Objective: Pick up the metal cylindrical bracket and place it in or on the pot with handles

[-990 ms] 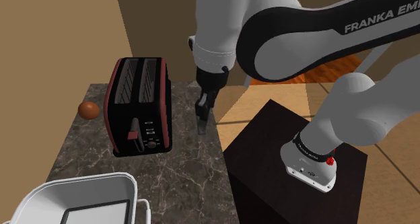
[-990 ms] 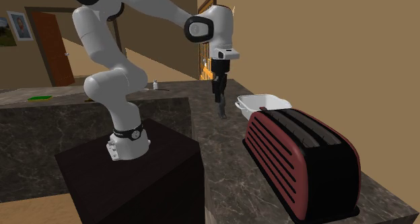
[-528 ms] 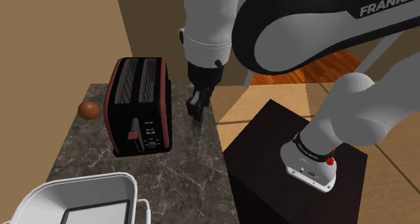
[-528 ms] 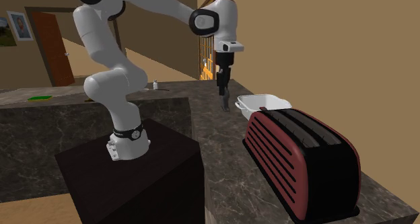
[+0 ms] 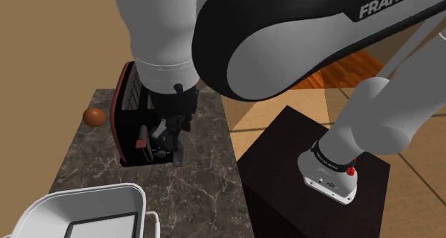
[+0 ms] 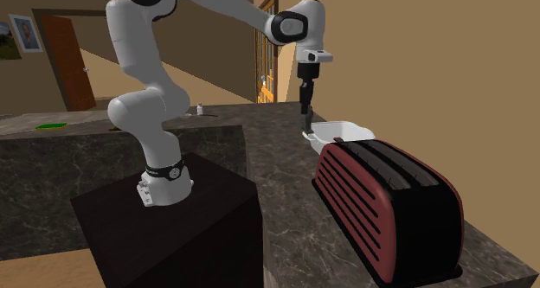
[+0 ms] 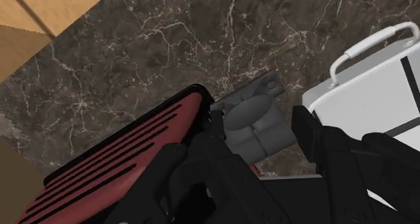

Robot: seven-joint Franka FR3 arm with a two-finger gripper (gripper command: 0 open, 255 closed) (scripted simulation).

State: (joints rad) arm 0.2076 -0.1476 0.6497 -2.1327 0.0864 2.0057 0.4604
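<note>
Wrist view: we are gripping the grey bracket (image 7: pixel 254 122) between closed fingers (image 7: pixel 311 132) near the white pot (image 7: pixel 350 98) for placing.

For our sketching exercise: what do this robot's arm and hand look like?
The arm has rounded white shells with black joint bands, one carrying white FRANKA lettering. A red button sits near its base. The hand is all black, two-fingered.
</note>
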